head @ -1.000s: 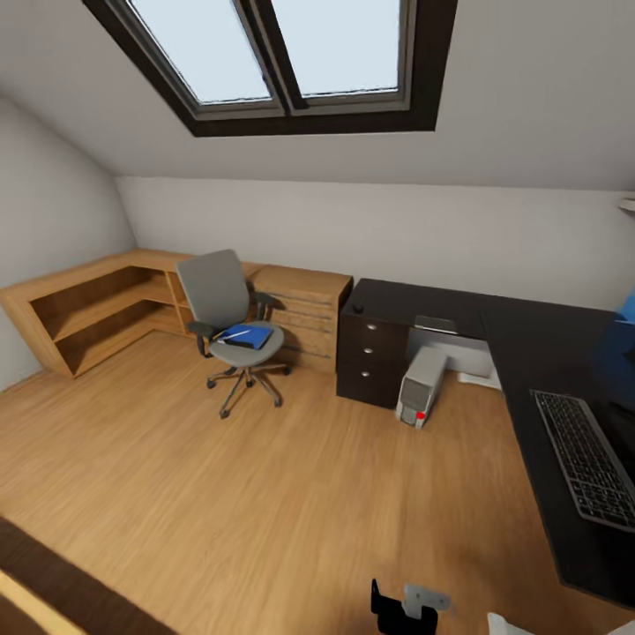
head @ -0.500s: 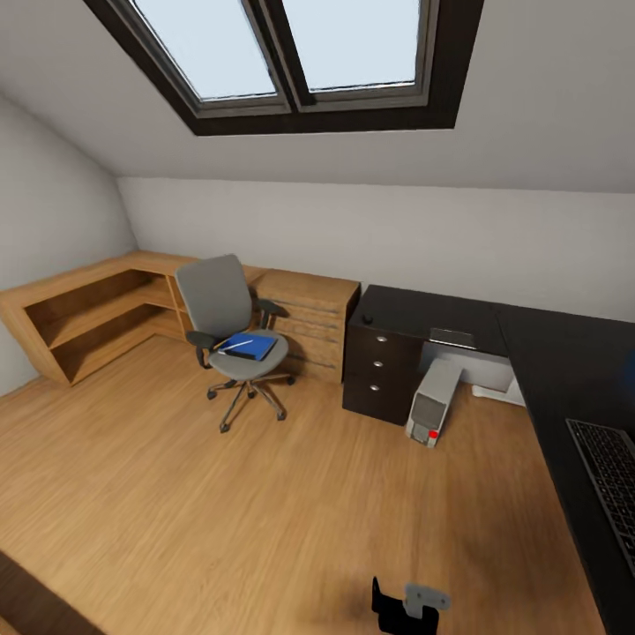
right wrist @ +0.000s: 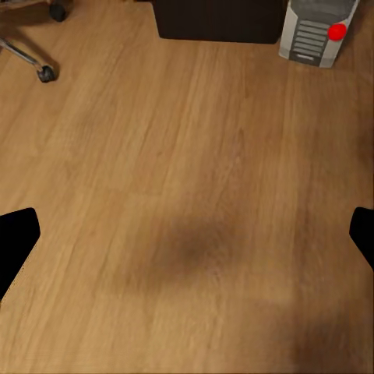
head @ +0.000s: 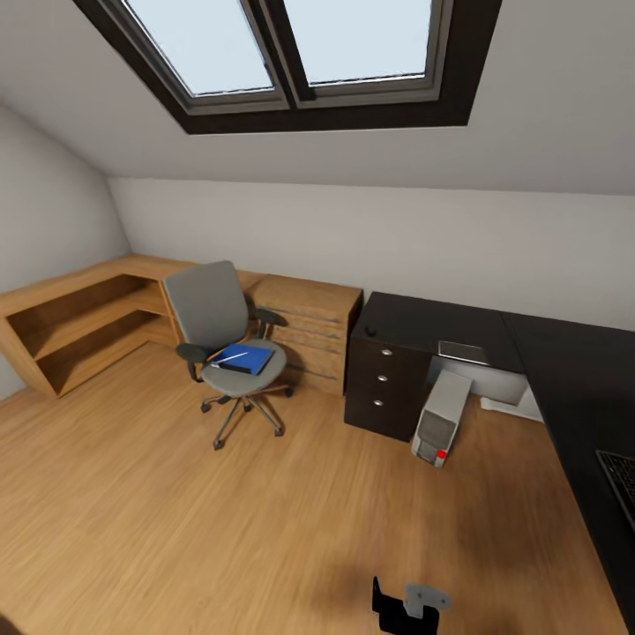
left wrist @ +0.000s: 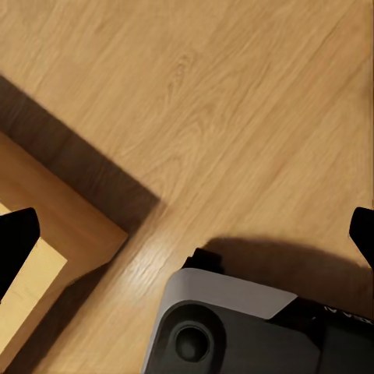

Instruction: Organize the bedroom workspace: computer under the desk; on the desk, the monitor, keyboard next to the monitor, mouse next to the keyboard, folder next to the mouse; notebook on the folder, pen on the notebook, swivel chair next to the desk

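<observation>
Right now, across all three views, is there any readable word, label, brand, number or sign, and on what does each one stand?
No readable text in these views.
Small silver-grey tower computer: a red light on its front, no lettering.
Slim dark grey keyboard on the glossy black desk: key legends too small to read.
Flat bright blue folder on the grey padded swivel chair: no visible label.

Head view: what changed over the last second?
The camera swung left: the keyboard slid nearly out at the right edge. Nothing in the room moved or was grasped. The folder and pen lie on the swivel chair, the computer stands by the desk.
</observation>
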